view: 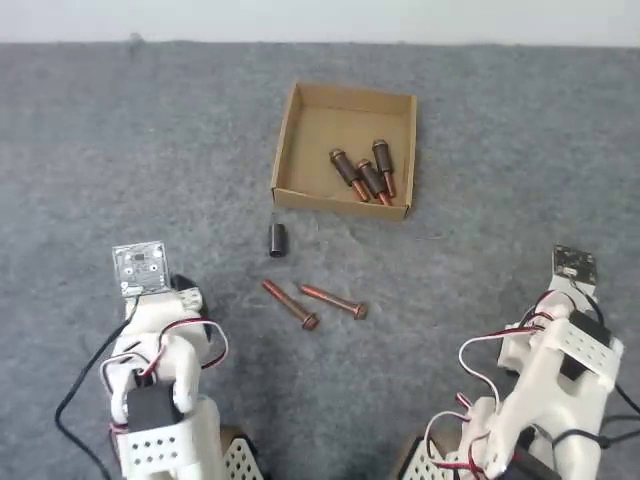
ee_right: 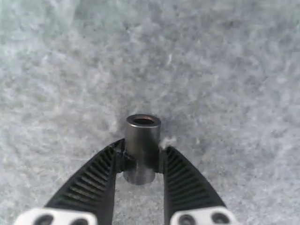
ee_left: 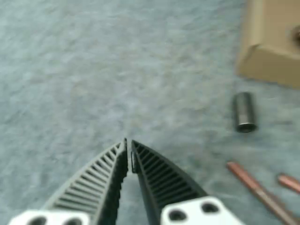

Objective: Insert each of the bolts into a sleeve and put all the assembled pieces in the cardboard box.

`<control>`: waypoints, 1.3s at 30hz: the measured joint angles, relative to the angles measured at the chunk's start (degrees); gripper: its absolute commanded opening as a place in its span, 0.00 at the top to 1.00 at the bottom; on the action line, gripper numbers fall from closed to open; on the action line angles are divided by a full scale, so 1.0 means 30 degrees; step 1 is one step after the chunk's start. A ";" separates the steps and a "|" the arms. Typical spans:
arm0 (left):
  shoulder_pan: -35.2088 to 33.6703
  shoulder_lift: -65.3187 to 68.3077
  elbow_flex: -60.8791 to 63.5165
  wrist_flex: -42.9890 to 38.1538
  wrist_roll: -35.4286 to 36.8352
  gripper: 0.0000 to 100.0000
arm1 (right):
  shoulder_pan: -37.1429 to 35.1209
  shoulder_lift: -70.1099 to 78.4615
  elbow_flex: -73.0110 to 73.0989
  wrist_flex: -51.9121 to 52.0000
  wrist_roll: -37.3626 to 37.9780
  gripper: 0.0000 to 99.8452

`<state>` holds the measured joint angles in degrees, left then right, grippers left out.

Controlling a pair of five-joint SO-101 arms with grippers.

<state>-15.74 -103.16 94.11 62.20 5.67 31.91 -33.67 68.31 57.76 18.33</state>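
While your right claw (ee_right: 143, 149) grips a dark sleeve (ee_right: 143, 129) mid-length, your left claw (ee_left: 129, 144) hangs clenched, a second sleeve (ee_left: 244, 111) lying ahead by the cardboard box (ee_left: 267, 65); both arms (view: 160, 350) folded low.

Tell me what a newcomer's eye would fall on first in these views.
The open brown cardboard box at the far middle of the grey felt table stands out, with three copper bolts in dark sleeves lying inside. In front of it lie one loose dark cylindrical sleeve and two bare copper bolts. The right gripper is clamped on another dark metal sleeve.
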 measured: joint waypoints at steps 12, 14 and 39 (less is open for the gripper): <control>0.4777 0.9084 -0.6154 0.0117 0.0381 0.99 | 0.0029 -0.0029 0.0000 0.0000 0.0059 0.99; 0.5919 1.1077 -0.6974 0.0117 0.0381 0.99 | 0.0029 -0.0029 0.0000 0.0000 0.0059 0.99; 1.7524 2.3883 -1.2425 0.1553 0.2725 0.99 | 0.0029 -0.0029 0.0000 0.0000 0.0059 0.99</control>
<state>36.84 -31.52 56.84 66.86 13.85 32.00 -33.76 68.31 57.76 18.51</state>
